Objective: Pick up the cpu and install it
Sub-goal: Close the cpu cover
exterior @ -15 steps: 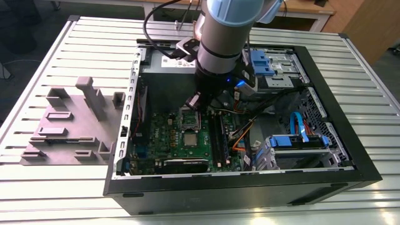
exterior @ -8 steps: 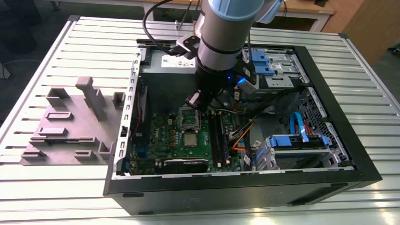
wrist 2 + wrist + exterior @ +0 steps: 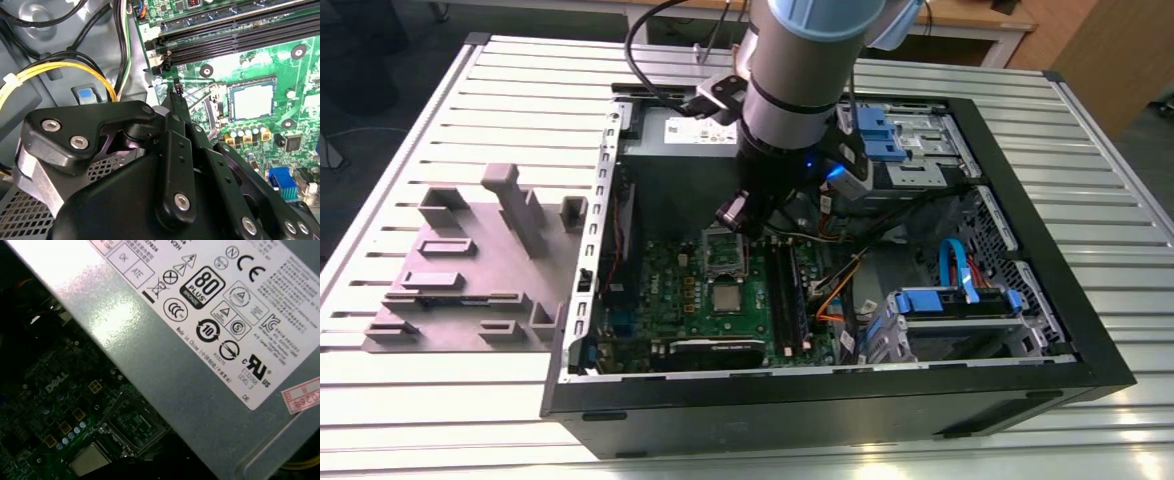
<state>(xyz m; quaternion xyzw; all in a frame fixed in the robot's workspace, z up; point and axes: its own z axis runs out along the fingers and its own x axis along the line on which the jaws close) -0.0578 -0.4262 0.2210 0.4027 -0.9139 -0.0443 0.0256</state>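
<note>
The cpu [image 3: 724,297], a small silvery square, lies flat in its socket on the green motherboard [image 3: 674,300] inside the open computer case. It is also seen in both wrist views [image 3: 252,100] [image 3: 90,460]. The hinged metal socket frame [image 3: 724,255] [image 3: 135,425] stands open just beyond it. My gripper [image 3: 736,230] hangs over that frame, a little away from the cpu. In the second wrist view my gripper [image 3: 177,95] is shut, its black fingertips together with nothing between them, beside the thin socket lever [image 3: 202,97].
The grey power supply [image 3: 200,365] sits close behind the gripper. Black memory slots [image 3: 225,40] and yellow and black cables [image 3: 60,70] run nearby. Blue drive brackets [image 3: 961,300] fill the case's right side. A grey plastic tray [image 3: 467,260] rests on the slatted table, left of the case.
</note>
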